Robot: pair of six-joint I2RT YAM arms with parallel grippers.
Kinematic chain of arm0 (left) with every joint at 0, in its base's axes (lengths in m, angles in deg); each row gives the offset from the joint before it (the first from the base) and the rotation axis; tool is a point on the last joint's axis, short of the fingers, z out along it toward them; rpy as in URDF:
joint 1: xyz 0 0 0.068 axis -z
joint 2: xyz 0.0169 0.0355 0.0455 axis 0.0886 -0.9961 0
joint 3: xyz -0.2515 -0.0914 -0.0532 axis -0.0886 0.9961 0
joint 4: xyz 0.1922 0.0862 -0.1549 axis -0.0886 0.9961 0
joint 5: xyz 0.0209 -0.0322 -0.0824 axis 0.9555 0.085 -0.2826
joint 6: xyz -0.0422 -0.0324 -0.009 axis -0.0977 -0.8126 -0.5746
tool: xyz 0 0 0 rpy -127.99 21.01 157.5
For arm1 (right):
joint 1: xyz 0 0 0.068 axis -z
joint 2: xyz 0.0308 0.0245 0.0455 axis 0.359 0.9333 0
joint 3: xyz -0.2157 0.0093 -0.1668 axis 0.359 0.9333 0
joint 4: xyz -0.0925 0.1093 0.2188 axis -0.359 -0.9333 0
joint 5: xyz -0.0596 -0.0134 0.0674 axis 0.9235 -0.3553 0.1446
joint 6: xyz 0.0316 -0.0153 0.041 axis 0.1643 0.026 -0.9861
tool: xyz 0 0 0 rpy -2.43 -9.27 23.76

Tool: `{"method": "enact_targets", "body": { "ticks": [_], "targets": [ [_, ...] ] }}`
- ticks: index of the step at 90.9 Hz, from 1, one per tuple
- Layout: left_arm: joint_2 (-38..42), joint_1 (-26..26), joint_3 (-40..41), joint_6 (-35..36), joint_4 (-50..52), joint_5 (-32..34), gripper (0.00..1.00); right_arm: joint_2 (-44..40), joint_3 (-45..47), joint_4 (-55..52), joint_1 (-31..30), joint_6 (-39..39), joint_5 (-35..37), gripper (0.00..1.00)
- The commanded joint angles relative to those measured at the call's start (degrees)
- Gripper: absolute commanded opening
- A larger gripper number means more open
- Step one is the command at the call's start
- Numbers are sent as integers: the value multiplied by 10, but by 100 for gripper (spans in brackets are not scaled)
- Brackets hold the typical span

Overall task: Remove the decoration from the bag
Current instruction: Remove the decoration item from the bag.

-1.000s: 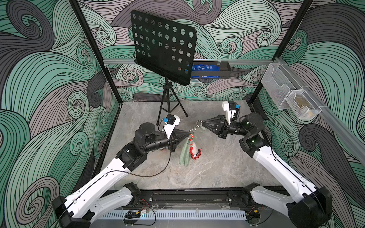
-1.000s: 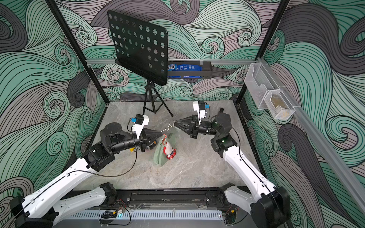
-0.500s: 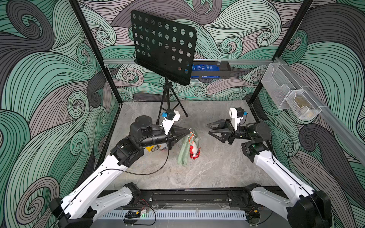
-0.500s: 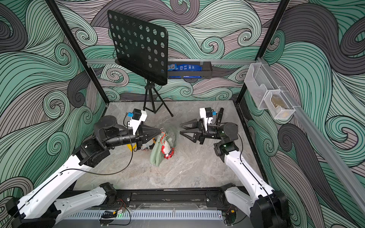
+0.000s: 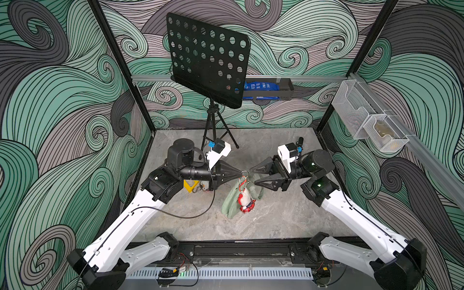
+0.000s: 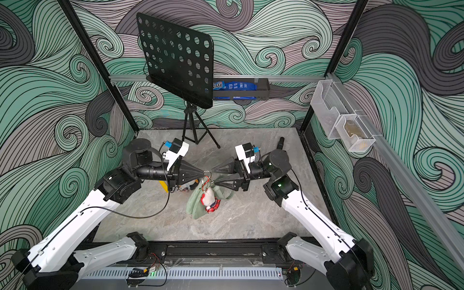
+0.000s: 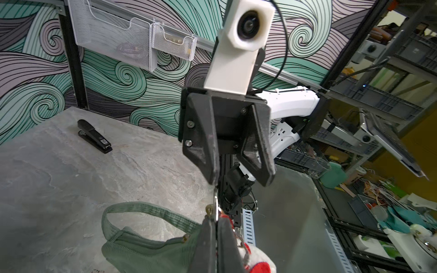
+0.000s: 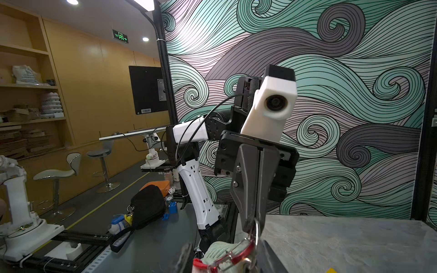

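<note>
Pinching small metal ring [image 5: 245, 172] with clenched left fingers [image 5: 227, 173], holding up sage-green cloth bag [image 5: 231, 202] to dangle white-red plush decoration [image 5: 244, 200] beside released right fingers [image 5: 266, 181].

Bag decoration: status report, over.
Left gripper shut on metal ring, bag hanging below. Right gripper open, fingertips just short of red clip. Plush charm not yet off.

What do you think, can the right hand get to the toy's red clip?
Probably yes. The right hand is open, its tips just beside the red clip, with nothing between them. The left hand pinches the ring above, so the clip hangs in the open.
</note>
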Motion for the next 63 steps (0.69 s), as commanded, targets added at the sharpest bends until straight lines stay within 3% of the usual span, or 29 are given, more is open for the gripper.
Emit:
{"method": "enact_targets", "body": {
  "ticks": [1, 22, 34, 57, 63],
  "targets": [
    [1, -7, -30, 13, -1, -63, 0, 8, -10, -38, -10, 30, 13, 48],
    [-2, -8, -30, 15, -5, -82, 0, 15, -16, -59, -21, 44, 31, 46],
    [-6, -8, -30, 17, -3, -87, 0, 17, -18, -55, -30, 42, 32, 38],
    [-7, -8, -24, 23, 1, -88, 0, 17, -16, -42, -41, 36, 20, 37],
    [-7, -8, -22, 23, 1, -89, 0, 18, -17, -39, -42, 33, 20, 30]
  ]
}}
